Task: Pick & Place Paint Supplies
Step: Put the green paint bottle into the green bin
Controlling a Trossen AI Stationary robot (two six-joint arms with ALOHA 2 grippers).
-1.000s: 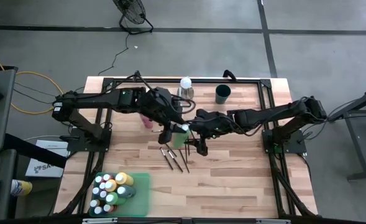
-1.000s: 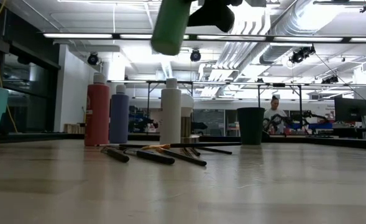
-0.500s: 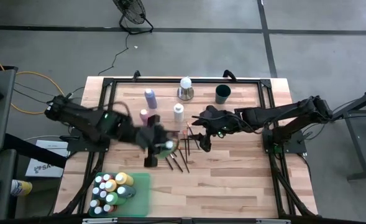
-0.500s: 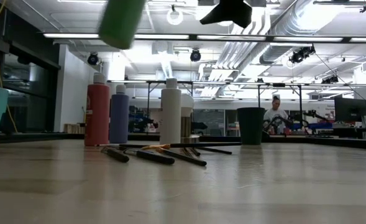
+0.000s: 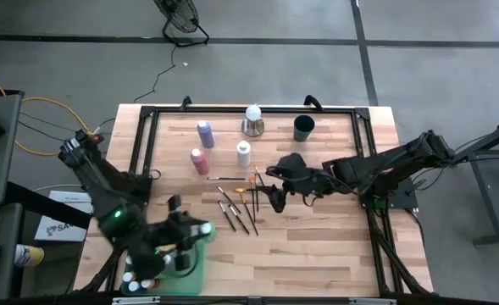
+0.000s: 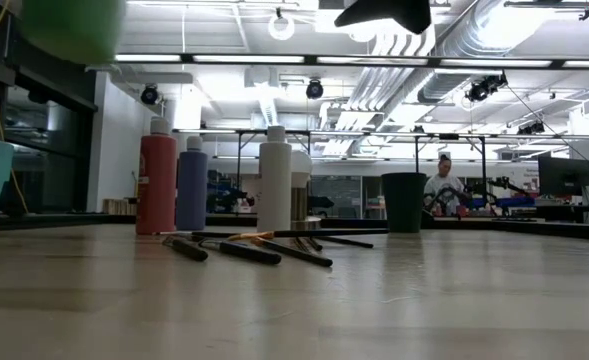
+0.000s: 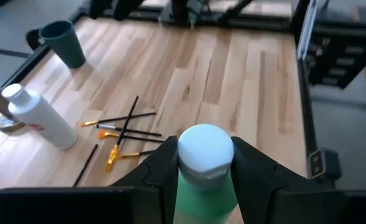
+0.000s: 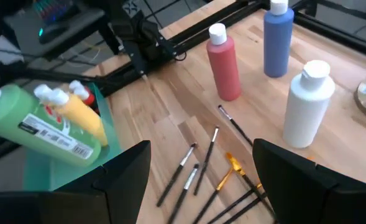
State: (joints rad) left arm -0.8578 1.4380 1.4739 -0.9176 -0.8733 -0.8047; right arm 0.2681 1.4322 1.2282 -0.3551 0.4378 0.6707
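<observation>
The left gripper (image 7: 202,163) is clenched on a green bottle (image 7: 204,186) just below its pale cap, holding it in the air over the teal bin (image 5: 194,269) at the table's (image 5: 317,246) front left corner, where other small bottles (image 5: 139,275) already sit. The right gripper (image 5: 274,196) hangs with its jaws spread wide and nothing between them, above the scattered brushes (image 5: 236,207) near mid-table — the pink bottle (image 5: 198,161), blue bottle (image 5: 205,133) and white bottle (image 5: 243,152) stand upright behind them.
</observation>
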